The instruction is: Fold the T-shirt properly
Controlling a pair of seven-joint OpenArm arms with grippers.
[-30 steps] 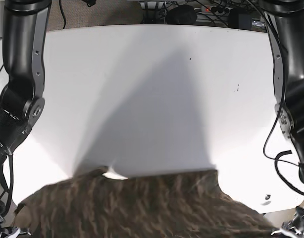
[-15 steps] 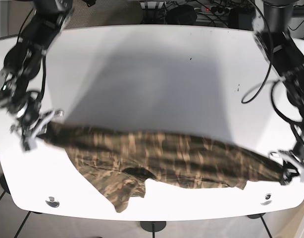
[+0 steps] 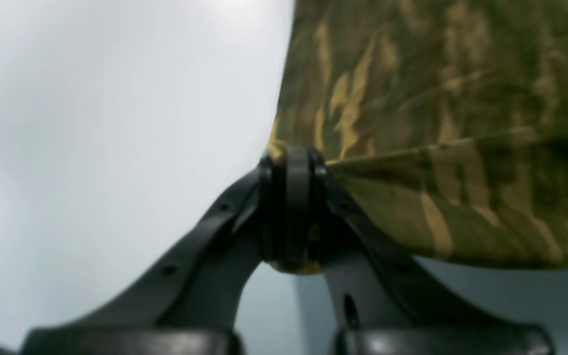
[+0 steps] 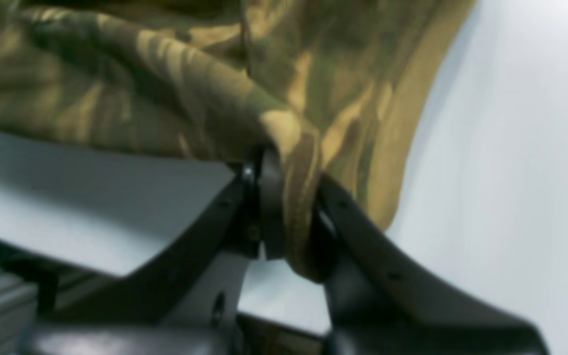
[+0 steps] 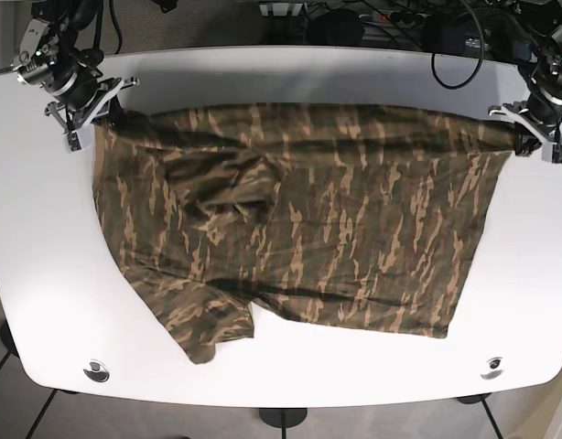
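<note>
The camouflage T-shirt (image 5: 299, 219) lies spread across the white table (image 5: 43, 302), its far edge stretched between both arms. My left gripper (image 5: 526, 135) is at the back right, shut on the shirt's corner. In the left wrist view the same gripper (image 3: 291, 162) pinches a fold of the T-shirt (image 3: 437, 98). At the back left, my right gripper (image 5: 91, 117) is shut on the other corner; in the right wrist view that gripper (image 4: 289, 197) has cloth of the T-shirt (image 4: 165, 84) bunched between its fingers. The near left part of the shirt is rumpled.
Cables and a power strip (image 5: 400, 16) lie behind the table's far edge. Two round metal fittings (image 5: 96, 370) (image 5: 491, 368) sit near the table's front corners. Bare table shows along the front and both sides of the shirt.
Both arms have carried the shirt's edge from the front of the table to the back. The shirt, held up in the air between both grippers before, now lies spread out flat.
</note>
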